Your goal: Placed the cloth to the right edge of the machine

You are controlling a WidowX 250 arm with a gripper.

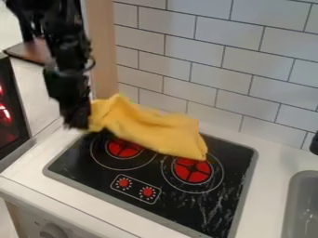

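A white tiled wall (236,65) stands behind the pale surface (273,160) into which the black cooktop (205,211) is set. To the right of the cooktop lies a gray sink (301,204), cut off by the view's edge; above the sink, a black object (314,144) is also cropped and cannot be identified. The upper part of the robot arm (67,42) runs out of view. The yellow cloth (149,131) conceals part of the cooktop's rear edge and overlaps the outlines of the left burner (124,148) and right burner (191,171). The end effector (77,122), dark and blurred, is at the cooktop's rear left corner; whether it is wide, narrow or clamped on the cloth cannot be told. The cloth meets it at the left end and extends rightward from it, across the back of the cooktop, to the right burner.
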